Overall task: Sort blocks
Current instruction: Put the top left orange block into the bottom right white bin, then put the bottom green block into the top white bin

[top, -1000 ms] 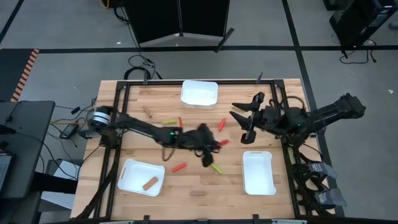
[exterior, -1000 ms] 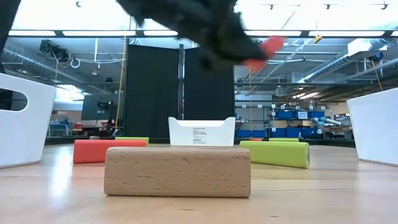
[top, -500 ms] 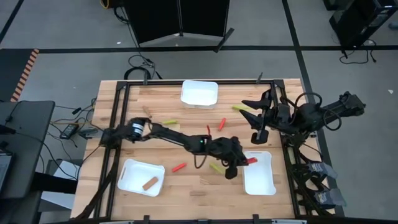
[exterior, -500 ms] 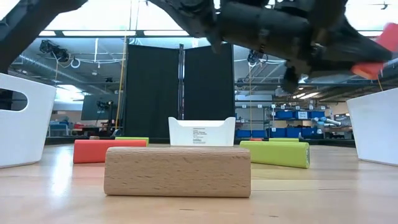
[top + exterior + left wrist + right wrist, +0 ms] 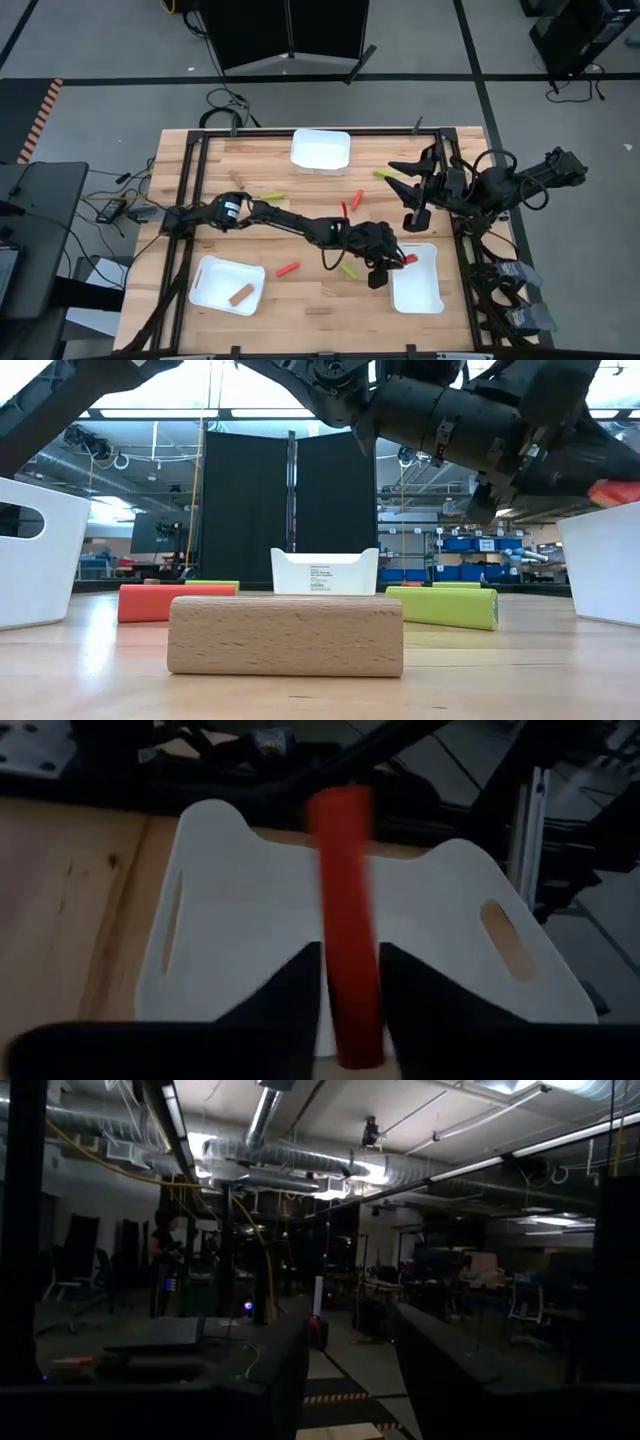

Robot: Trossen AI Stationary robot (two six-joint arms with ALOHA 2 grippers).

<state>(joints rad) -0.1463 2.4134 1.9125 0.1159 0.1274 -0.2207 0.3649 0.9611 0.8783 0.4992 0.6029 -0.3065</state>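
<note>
My left gripper (image 5: 392,265) reaches across the table and is opening to let go of a red block (image 5: 405,259). It hangs over the left rim of the white tray at the near right (image 5: 418,285). In the left wrist view the red block (image 5: 345,920) shows above this tray (image 5: 240,920). Loose blocks lie flat on the wood: red (image 5: 288,269), yellow-green (image 5: 348,271), red (image 5: 357,197), yellow-green (image 5: 272,195), tan (image 5: 237,180). One tan block (image 5: 241,295) lies in the near left tray. My right gripper (image 5: 410,195) waits open, raised at the table's right. My left gripper is letting go of the red block between its two fingers (image 5: 300,980), on its long sides toward its rear end (image 5: 350,1010). The block lies along the fingers and sticks out past their tips toward the table's right. It is lifted clear above the tray, as the low view shows (image 5: 615,492).
A third white tray (image 5: 320,150) stands at the far edge. In the low view a tan block (image 5: 285,636) lies close to the camera, with a red one (image 5: 177,601) and a yellow-green one (image 5: 441,606) behind it. Bare wood lies between the near trays.
My left gripper has carried the red block from the middle of the table toward the right, to the near right tray's left rim, and sunk slightly in the last half second. My right gripper has drawn back a little toward the right edge.
</note>
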